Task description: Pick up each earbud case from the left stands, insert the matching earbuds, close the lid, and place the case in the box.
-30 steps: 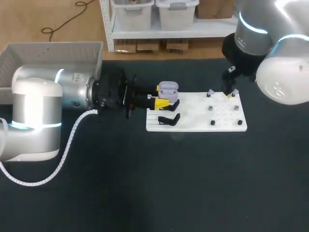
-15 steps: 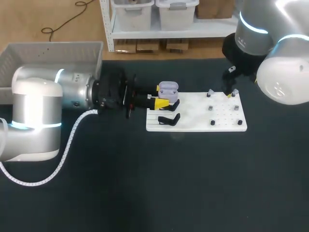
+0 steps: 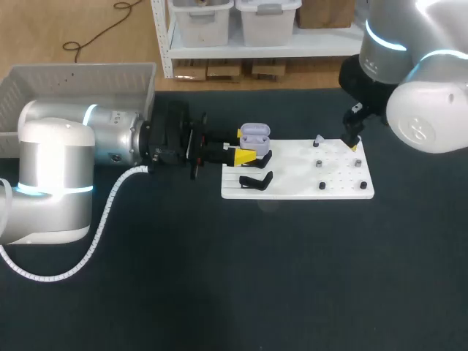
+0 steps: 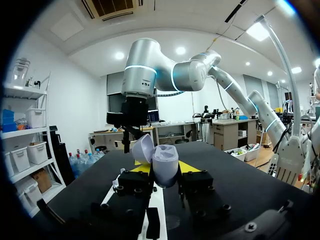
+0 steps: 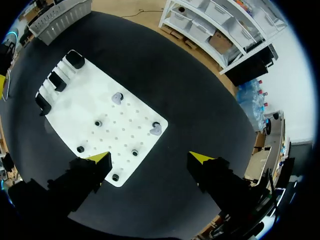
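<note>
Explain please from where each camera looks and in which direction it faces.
Head view: above, behind the robot, facing down on the table; left gripper and right gripper show.
Left wrist view: low, facing level across the table; its fingers clamp the open earbud case, right arm beyond.
Right wrist view: high over the white board, facing straight down; its open gripper shows.
Shared: head and right wrist views both show the board.

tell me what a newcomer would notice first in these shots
First comes the lilac earbud case, lid open, held between the yellow-tipped fingers of the left gripper at the left end of the white board. Next is the right gripper, hanging open above the board's far right corner.
</note>
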Robot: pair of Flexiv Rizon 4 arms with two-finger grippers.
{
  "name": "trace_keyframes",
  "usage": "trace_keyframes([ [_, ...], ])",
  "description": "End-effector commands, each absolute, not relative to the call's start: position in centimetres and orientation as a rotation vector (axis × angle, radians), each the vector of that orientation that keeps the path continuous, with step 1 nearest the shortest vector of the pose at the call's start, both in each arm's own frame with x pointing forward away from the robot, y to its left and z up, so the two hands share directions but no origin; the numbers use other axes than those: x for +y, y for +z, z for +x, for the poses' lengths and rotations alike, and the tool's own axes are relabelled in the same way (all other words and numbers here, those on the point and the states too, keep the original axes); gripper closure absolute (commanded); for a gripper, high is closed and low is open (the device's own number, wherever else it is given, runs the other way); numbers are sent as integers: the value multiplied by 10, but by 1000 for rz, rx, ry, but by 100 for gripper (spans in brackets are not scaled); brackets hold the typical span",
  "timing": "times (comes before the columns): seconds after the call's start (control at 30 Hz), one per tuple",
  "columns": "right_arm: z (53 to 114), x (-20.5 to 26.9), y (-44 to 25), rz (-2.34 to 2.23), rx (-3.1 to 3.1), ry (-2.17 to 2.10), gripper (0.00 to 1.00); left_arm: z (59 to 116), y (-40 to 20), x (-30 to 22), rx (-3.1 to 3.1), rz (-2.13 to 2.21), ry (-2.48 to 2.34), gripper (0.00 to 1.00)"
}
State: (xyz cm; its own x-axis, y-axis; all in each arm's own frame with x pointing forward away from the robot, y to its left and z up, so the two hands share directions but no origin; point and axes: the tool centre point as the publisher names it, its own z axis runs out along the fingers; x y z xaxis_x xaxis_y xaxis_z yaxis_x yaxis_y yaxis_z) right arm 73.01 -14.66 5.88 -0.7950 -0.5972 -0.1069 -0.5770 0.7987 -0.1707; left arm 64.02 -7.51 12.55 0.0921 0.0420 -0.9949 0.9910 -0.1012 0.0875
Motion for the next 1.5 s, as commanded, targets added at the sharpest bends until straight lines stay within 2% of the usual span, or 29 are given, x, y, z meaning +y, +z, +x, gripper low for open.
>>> trace_keyframes([
  [0.03, 744, -141, 47, -954, 2846, -238, 2, 639, 125, -75, 1129, 1355, -1186, 100],
  [0.17, 748, -143, 39, -982, 2849, -306, 0, 639, 125, -75, 1129, 1355, -1186, 100],
  [0.6, 759, -155, 20, -777, 2927, -395, 5, 639, 125, -75, 1129, 1355, -1186, 100],
  [0.93, 767, -158, 24, -677, 2933, -335, 35, 639, 125, -75, 1129, 1355, -1186, 100],
  [1.1, 766, -152, 24, -708, 2921, -315, 35, 639, 125, -75, 1129, 1355, -1186, 100],
  [1.2, 766, -150, 23, -715, 2920, -307, 39, 639, 125, -75, 1129, 1355, -1186, 100],
  [1.37, 767, -148, 21, -712, 2925, -287, 51, 639, 125, -75, 1129, 1355, -1186, 100],
  [1.5, 767, -148, 18, -708, 2929, -286, 53, 639, 125, -75, 1129, 1355, -1186, 100],
])
